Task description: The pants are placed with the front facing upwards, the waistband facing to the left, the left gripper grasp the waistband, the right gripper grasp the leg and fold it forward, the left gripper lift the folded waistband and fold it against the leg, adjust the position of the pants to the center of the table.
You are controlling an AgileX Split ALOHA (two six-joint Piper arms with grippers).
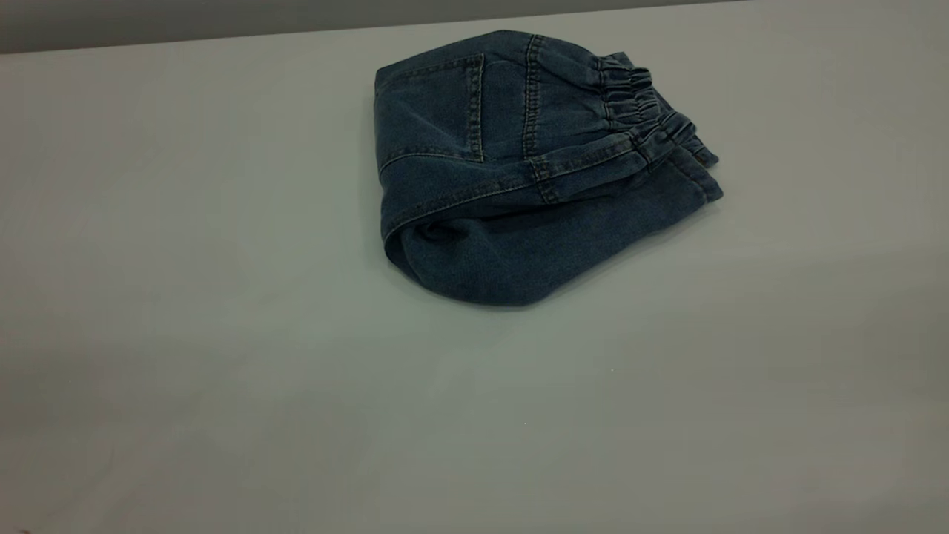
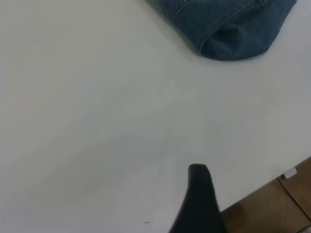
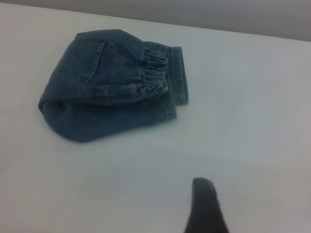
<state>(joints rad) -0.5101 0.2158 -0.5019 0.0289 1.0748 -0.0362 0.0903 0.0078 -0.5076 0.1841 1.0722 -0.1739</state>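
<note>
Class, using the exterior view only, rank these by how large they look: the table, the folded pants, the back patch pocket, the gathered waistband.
1. table
2. pants
3. back patch pocket
4. waistband, only slightly smaller-looking than the pocket, so that order is unsure.

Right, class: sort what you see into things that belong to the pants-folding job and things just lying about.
Belongs to the job:
pants, folded
waistband
table
left tool
right tool

Lying about:
nothing on the table; only a brown floor past its edge
</note>
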